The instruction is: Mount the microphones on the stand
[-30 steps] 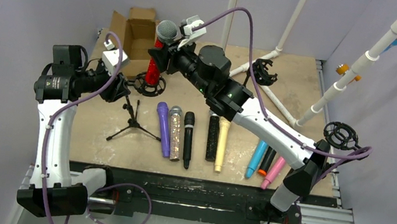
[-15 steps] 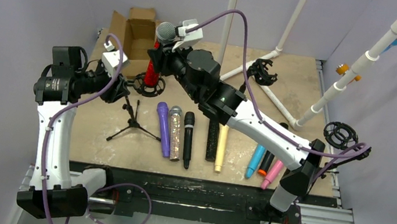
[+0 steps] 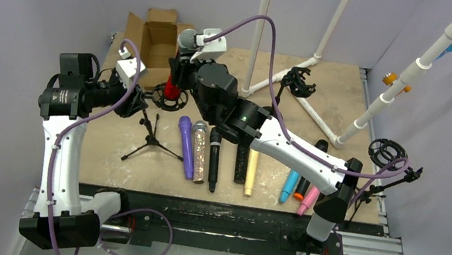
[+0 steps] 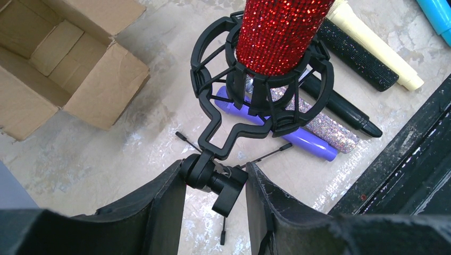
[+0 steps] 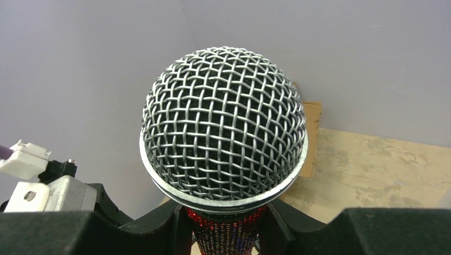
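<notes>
A red glitter microphone stands upright with its silver mesh head on top. My right gripper is shut on its body just below the head. Its lower end sits inside the black shock mount ring of the small tripod stand. My left gripper is shut on the stand's swivel knob under the ring. Several other microphones lie in a row on the table: purple, silver glitter, black, cream, light blue, pink.
An open cardboard box sits at the back left, close behind the stand. A white pipe frame rises at the back, with another shock mount at its foot. A third shock mount hangs off the table's right edge.
The right arm has turned its gripper a little, and the red glitter microphone has come down a little into the ring. The left arm has stayed still on the stand.
</notes>
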Action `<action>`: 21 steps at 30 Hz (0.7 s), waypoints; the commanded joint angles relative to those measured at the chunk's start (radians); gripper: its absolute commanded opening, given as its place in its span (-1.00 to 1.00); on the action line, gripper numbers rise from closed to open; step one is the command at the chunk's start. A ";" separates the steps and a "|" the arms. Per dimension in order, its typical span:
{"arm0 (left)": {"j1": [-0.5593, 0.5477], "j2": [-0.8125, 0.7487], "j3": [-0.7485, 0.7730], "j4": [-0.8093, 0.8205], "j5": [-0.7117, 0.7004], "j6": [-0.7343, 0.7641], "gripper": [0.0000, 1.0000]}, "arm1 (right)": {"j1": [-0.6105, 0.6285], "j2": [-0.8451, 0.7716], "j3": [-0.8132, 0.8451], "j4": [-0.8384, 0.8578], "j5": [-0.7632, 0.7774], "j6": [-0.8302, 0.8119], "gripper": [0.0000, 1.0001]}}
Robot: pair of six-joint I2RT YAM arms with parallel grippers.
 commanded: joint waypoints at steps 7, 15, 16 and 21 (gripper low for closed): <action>-0.006 0.020 -0.038 -0.075 -0.034 0.037 -0.99 | 0.018 0.076 0.028 -0.154 0.126 0.070 -1.00; -0.007 0.020 -0.039 -0.084 -0.035 0.045 -1.00 | 0.035 0.133 0.113 -0.249 0.207 0.114 -1.00; -0.006 0.020 -0.039 -0.085 -0.034 0.045 -1.00 | 0.035 0.132 0.106 -0.245 0.201 0.111 -1.00; -0.007 0.018 -0.038 -0.095 -0.037 0.057 -1.00 | 0.029 0.057 -0.045 -0.072 -0.004 0.044 -1.00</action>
